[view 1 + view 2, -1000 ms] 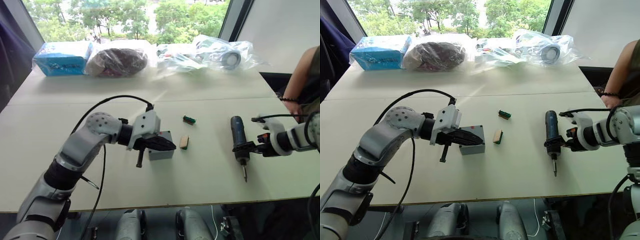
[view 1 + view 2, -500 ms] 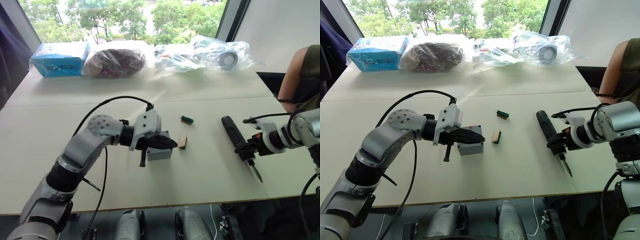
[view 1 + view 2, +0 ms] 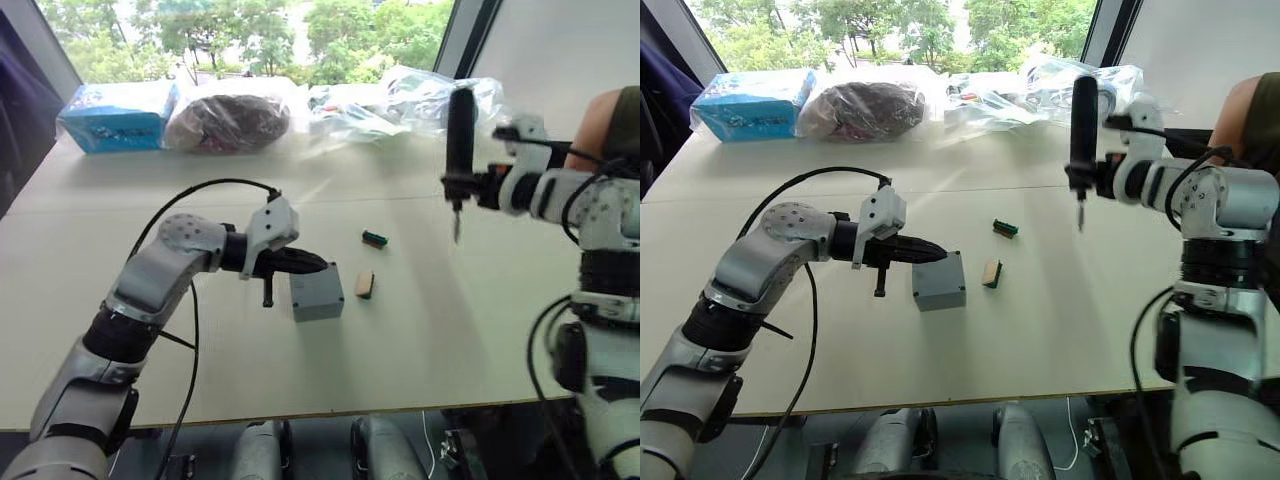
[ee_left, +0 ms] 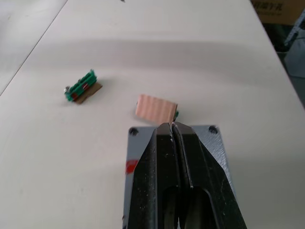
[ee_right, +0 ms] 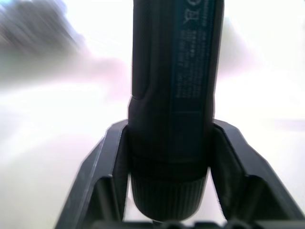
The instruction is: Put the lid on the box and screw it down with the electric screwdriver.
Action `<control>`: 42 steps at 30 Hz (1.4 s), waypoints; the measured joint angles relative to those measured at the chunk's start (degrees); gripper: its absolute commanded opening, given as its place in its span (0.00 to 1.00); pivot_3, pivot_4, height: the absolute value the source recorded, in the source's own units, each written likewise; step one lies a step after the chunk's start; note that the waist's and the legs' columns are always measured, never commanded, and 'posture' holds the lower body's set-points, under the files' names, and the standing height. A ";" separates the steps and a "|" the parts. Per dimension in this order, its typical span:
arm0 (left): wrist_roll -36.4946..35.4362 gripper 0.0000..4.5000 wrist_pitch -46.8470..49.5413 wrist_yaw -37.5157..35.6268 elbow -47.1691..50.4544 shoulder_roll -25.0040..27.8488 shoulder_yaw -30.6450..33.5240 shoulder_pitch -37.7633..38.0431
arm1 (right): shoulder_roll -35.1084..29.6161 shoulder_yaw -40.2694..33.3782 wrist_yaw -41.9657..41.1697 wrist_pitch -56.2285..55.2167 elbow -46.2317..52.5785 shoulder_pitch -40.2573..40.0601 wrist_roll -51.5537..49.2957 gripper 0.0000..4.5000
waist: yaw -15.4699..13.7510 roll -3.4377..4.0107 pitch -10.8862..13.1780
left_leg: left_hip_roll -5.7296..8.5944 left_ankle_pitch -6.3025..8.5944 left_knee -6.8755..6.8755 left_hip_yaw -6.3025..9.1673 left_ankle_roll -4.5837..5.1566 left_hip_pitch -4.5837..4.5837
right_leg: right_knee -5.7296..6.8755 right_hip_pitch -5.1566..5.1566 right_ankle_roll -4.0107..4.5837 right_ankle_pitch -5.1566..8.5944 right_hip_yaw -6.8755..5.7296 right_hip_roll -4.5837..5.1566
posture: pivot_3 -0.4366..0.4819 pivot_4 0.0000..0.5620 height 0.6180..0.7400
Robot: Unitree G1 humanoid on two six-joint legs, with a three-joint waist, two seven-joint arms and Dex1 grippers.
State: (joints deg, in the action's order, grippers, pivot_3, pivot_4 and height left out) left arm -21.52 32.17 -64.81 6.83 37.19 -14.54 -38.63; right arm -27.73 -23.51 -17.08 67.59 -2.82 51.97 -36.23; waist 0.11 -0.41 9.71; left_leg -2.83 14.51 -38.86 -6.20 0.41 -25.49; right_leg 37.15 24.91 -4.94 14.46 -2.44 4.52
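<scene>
Table point(image 3: 1040, 330) holds the grey box point(image 3: 938, 281) near its middle, lid seated on top, with a tan block point(image 3: 991, 272) just beside it and a green block point(image 3: 1006, 229) farther back; bagged clutter point(image 3: 875, 105) sits along the far edge. Left gripper point(image 3: 936, 254) has its fingers pressed together, tips over the box. Right gripper point(image 5: 167, 157) is clamped on the electric screwdriver point(image 3: 1078, 125), now lifted upright off the table, bit down, back-right of the box, where 1 s ago it lay flat.

Lab: worktable point(image 3: 420, 340), bagged parts point(image 3: 440, 95).

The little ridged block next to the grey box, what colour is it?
The ridged block is tan-pink with a green edge, clearest in the left wrist view.
</scene>
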 measured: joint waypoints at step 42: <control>7.33 0.00 -2.83 3.80 -2.28 -3.13 -3.70 2.62 | 15.02 25.89 -8.81 -39.24 20.88 -28.53 11.30 0.40 | -0.60 -0.01 -0.01 | 0.13 0.23 -0.23 0.06 0.40 0.14 | 0.05 -0.22 0.00 -0.02 0.00 0.10 | 0.48 0.27 1.00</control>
State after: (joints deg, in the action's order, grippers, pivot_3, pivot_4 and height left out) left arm -14.19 29.34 -61.01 4.55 34.07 -18.24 -36.01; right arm -12.71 2.38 -25.89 28.36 18.06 23.45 -24.94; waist -0.49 -0.42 9.70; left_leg -2.69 14.74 -39.08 -6.14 0.81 -25.34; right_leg 37.20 24.69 -4.94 14.44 -2.44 4.62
